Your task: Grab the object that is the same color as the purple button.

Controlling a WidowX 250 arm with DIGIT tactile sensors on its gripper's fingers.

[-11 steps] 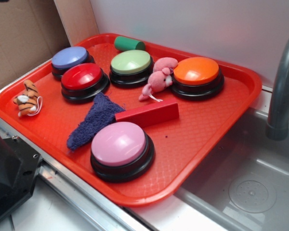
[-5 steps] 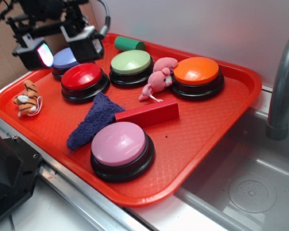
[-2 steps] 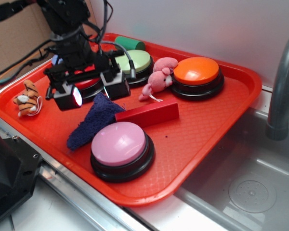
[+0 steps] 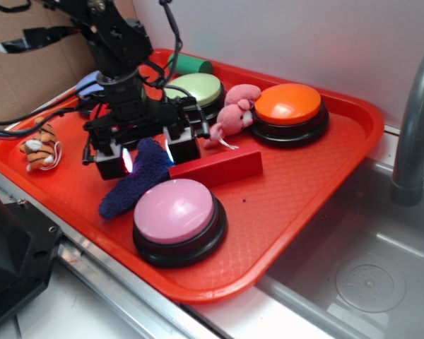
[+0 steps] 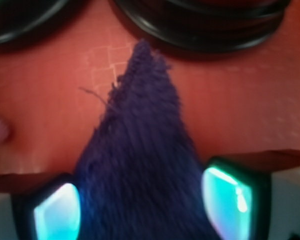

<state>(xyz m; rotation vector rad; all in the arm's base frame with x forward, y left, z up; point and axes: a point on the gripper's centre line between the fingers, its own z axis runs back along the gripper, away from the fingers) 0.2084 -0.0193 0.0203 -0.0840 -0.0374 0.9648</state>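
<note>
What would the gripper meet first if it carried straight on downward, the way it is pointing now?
The dark blue-purple fuzzy cloth rag. The gripper points down with its fingers either side of the rag, which lies on the red plastic tray. Whether the fingers touch the rag is unclear.

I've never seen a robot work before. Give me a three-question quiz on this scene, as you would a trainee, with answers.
1. True or false: the gripper has its fingers on either side of the dark purple rag.
2. What lies right beside the rag? A) red block B) toy tiger C) green cylinder
3. Fill in: everything sits on a red ____.

Key:
1. True; the jaws are open and straddle the rag.
2. A, the red block.
3. Tray.
</note>
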